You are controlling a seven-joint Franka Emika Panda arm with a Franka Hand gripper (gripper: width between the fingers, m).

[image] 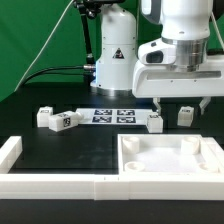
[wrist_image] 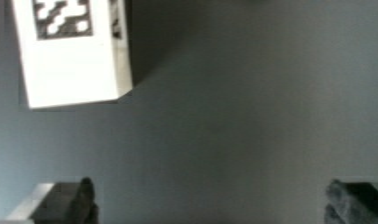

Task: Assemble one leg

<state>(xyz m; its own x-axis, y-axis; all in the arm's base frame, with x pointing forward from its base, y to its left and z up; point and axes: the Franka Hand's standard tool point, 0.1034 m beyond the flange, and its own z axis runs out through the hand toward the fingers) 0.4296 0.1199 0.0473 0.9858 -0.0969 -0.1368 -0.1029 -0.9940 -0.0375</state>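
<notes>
Several small white legs with black-and-white tags lie on the black table. Two are at the exterior view's left (image: 45,117) (image: 65,121), one is near the middle (image: 153,121), and one is further right (image: 185,115). My gripper (image: 183,104) hangs just above the table near the two right-hand legs, jaws wide apart and empty. In the wrist view one leg (wrist_image: 76,55) lies on the dark table, off to one side ahead of the gripper (wrist_image: 211,205). Nothing lies between the dark fingertips (wrist_image: 61,203). The large flat white panel (image: 170,158) with corner sockets lies in front.
The marker board (image: 112,115) lies on the table between the left legs and the gripper. A low white wall (image: 55,186) runs along the front and up the left side (image: 9,150). The robot's white base (image: 115,50) and cables stand behind.
</notes>
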